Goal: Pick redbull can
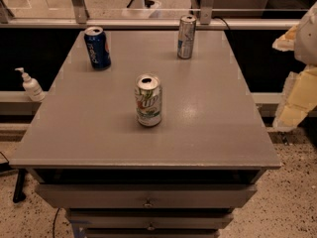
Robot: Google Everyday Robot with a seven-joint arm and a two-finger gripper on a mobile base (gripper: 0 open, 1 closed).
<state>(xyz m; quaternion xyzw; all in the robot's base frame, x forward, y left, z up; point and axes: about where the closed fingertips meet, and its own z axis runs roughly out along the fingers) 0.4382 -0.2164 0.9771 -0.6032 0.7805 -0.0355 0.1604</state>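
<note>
The redbull can [186, 36] is slim, tall and silver-grey with faint blue markings. It stands upright near the far edge of the grey table [208, 113], right of centre. My gripper [296, 95] shows as pale yellow and white parts at the right edge of the view. It is off the table's right side, well apart from the redbull can and nearer to me than the can. It holds nothing that I can see.
A dark blue Pepsi can [97, 47] stands at the far left of the table. A white-and-green 7up can [148, 100] stands in the middle. A white pump bottle [31, 85] sits on a ledge to the left. Drawers [146, 196] are below the tabletop.
</note>
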